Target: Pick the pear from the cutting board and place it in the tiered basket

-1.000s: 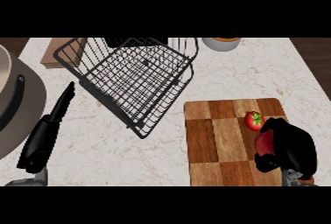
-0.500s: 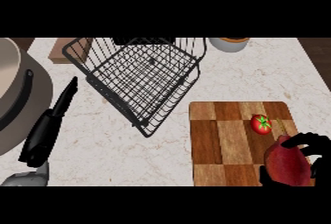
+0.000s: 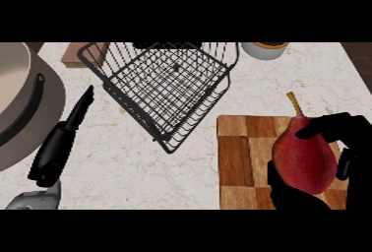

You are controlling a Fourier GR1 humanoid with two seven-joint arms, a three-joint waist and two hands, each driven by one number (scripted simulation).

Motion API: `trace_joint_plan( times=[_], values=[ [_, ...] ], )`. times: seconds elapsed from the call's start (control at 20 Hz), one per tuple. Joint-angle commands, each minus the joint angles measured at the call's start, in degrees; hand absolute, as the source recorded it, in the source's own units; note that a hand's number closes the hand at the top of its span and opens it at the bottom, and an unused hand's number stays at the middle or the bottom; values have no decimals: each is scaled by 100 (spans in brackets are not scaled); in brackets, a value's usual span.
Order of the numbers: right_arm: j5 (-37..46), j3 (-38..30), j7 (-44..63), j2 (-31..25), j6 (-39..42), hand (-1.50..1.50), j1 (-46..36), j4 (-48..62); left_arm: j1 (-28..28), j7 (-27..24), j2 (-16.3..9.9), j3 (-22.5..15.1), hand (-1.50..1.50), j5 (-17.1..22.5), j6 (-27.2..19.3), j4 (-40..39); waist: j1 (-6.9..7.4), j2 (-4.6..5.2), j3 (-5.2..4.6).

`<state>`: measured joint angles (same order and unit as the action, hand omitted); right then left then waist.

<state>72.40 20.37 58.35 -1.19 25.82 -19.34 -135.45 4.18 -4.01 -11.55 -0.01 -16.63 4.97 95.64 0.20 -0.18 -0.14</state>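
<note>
Left of the cutting board (image 3: 243, 157), the tiered basket (image 3: 170, 83) sits on the desk (image 3: 109, 172). Over the board, the right hand (image 3: 345, 135) has its fingers curled round the red pear (image 3: 303, 157), long axis upright, stem pointing away. Far left of the board, the left hand (image 3: 54, 147) lies open.

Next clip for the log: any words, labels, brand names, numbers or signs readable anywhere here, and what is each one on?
None: no readable text in the head view.
The pear, held in the right hand with its fingers curled round it, has plain red skin.
The cutting board, tiered basket, left hand and cup carry no markings.
</note>
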Motion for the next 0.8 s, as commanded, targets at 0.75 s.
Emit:
trace_joint_plan(
  times=[0.75],
  values=[
    [-1698,-1461,1714,117,-978,150,-4635,4418,257,-56,69,-92,0,-22,125,-213,265,52,-2]
  ],
)
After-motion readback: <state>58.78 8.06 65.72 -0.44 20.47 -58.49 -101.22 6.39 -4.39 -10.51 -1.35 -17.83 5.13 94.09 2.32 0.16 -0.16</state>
